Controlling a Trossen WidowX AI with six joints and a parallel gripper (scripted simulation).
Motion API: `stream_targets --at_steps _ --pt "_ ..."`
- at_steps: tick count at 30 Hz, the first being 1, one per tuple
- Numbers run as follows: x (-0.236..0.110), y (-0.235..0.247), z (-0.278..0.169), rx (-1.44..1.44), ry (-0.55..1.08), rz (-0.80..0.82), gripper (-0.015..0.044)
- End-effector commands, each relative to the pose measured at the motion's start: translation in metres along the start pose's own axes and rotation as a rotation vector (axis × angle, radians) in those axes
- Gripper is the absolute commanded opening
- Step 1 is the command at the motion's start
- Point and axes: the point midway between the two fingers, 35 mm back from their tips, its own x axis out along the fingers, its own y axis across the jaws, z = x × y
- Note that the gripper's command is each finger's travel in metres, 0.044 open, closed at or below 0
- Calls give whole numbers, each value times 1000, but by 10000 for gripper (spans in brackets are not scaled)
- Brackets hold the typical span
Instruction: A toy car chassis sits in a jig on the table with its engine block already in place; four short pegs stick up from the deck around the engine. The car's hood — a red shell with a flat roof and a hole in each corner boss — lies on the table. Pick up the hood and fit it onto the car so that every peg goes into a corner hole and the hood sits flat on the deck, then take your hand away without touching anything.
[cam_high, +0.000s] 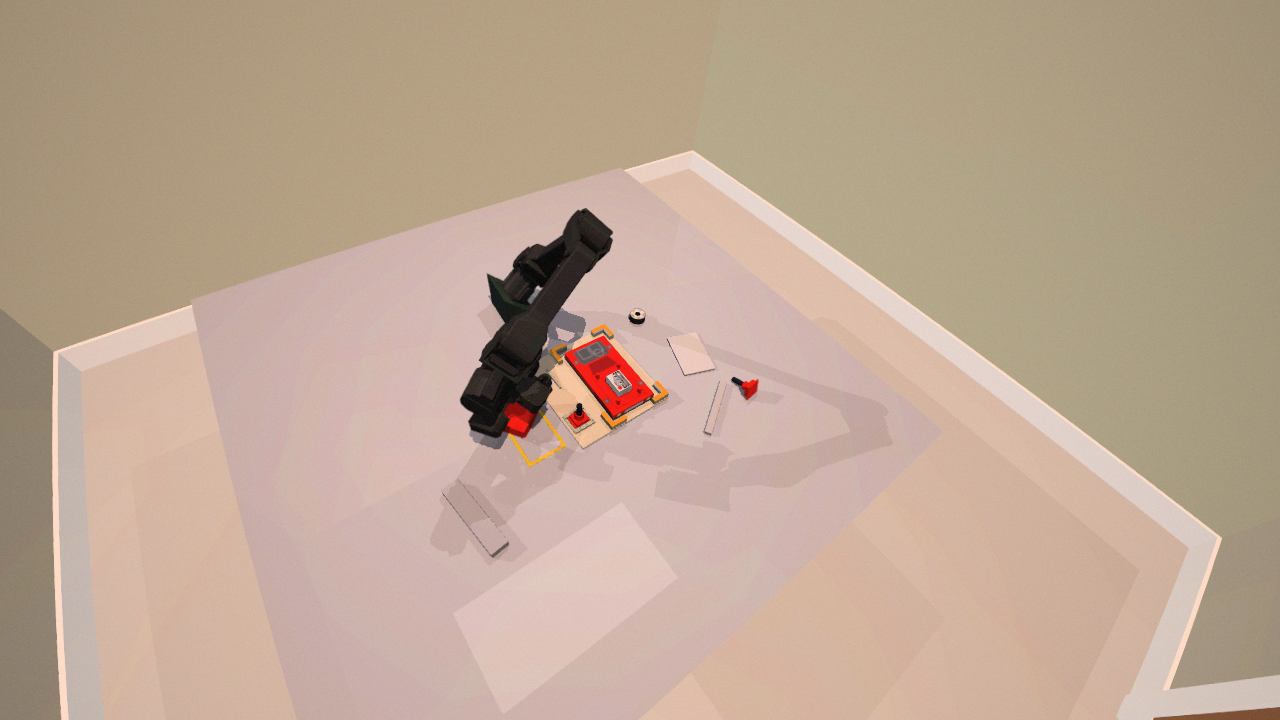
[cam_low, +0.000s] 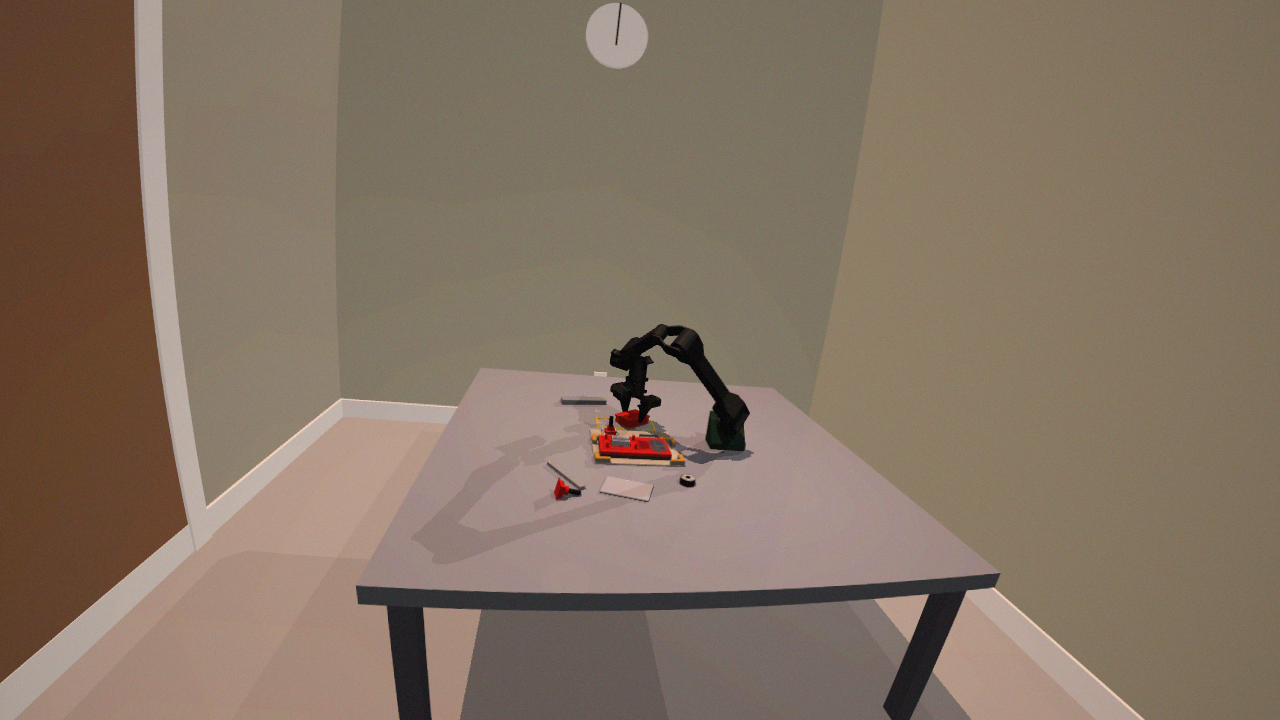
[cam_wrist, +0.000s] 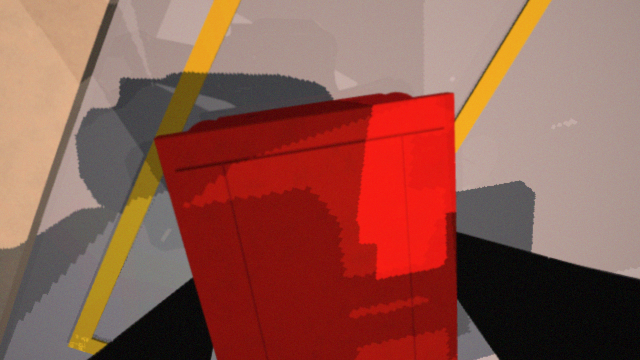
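The red hood (cam_high: 520, 420) (cam_low: 631, 419) (cam_wrist: 300, 235) is roof up, over the yellow outline (cam_high: 547, 454) (cam_wrist: 505, 57). My gripper (cam_high: 522, 413) (cam_low: 634, 414) (cam_wrist: 326, 265) points down and is shut on the hood, one black finger against each long side in the wrist view. Whether the hood touches the table cannot be told. The red chassis (cam_high: 583, 357) (cam_low: 640, 452) sits beside it in the jig (cam_high: 586, 438), between orange corner brackets. The grey engine block (cam_high: 618, 383) (cam_low: 621, 441) is on its deck, with small pegs around it. The hood's corner holes are hidden.
A red part with a black stem (cam_high: 579, 417) (cam_low: 610, 429) stands on the jig board near the hood. A grey bar (cam_high: 474, 519) (cam_low: 582, 401), a thin strip (cam_high: 715, 407), a pale plate (cam_high: 691, 353) (cam_low: 626, 488), a black-and-white ring (cam_high: 637, 316) and another red part (cam_high: 750, 387) lie around.
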Motion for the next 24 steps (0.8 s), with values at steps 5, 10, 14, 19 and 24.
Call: stream_targets --at_steps 5,10,14,19,24 --pt "-16 -1 0 -3 2 -3 0" --pt "-34 -1 0 -3 2 -3 0" --pt "-48 -1 -1 -3 3 -4 0" --pt "-67 -1 -1 -2 4 -4 0" --pt "-83 -1 -1 -2 4 -4 0"
